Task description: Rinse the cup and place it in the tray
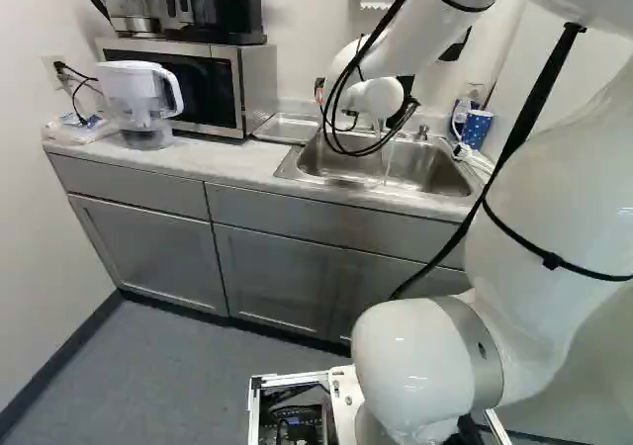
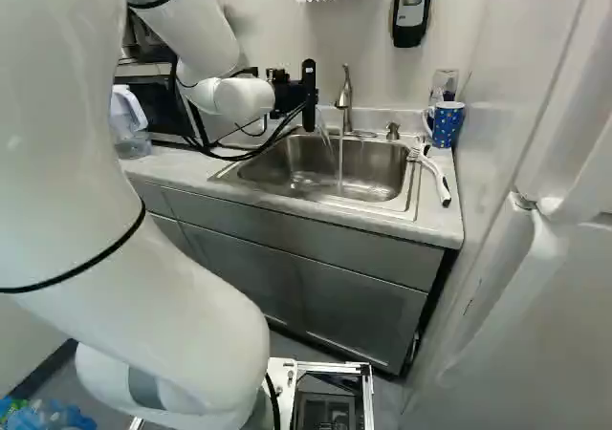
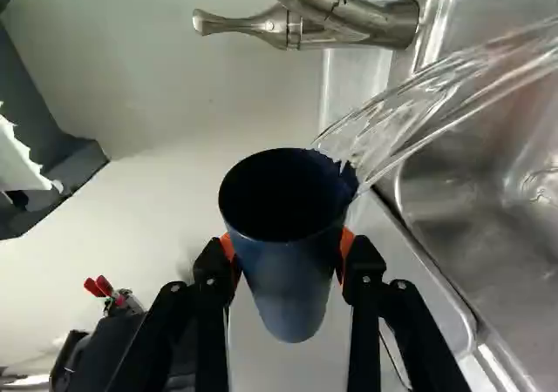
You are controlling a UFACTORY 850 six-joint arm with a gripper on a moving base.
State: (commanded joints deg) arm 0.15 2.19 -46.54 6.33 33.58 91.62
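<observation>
Is clasping the dark-blue tapered cup (image 3: 292, 283) with the black two-fingered gripper (image 3: 290, 251) near the curved metal faucet (image 2: 345, 96), shedding water (image 3: 418, 118) into the steel sink (image 2: 382, 158) and probably needing to swing left toward the shallow metal tray (image 1: 287, 129).

Readable print from where I stand: none | soap dispenser (image 2: 412, 8), one o'clock, right base view: markings illegible

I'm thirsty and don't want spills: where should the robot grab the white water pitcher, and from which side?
Probably by its handle, coming from the sink side. The pitcher stands upright and its handle loops out that way, so the pincer, once free of the cup, could close around the loop's upright part.
</observation>
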